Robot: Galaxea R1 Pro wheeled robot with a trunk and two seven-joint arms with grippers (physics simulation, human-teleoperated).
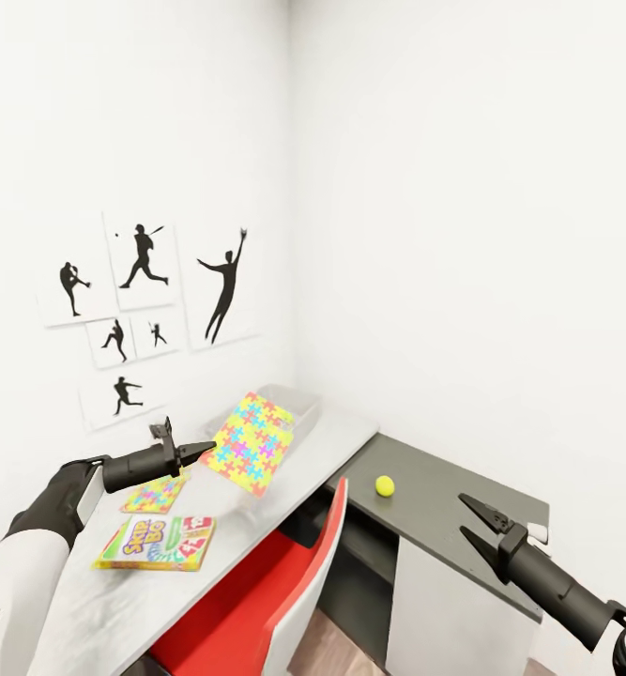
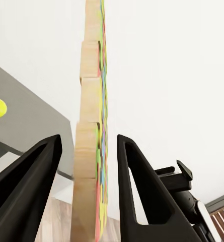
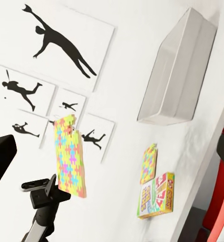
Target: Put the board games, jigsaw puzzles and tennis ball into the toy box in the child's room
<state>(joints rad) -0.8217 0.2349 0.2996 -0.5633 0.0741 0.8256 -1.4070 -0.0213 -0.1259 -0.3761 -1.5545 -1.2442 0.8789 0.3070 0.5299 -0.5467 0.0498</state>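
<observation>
The left gripper [image 1: 203,451] is clamped on the near edge of a jigsaw puzzle [image 1: 250,443], holding it tilted in the air above the table [image 1: 115,601], just before the toy box [image 1: 294,409] standing at the far end of the light grey top. A second jigsaw puzzle [image 1: 155,493] lies flat under the left arm, with the Skip-Bo board game [image 1: 158,544] nearer beside it. The right gripper [image 1: 472,526] hangs wide and empty over the dark grey corner section, near the tennis ball [image 1: 385,484]. A red chair [image 1: 256,601] stands at the table.
</observation>
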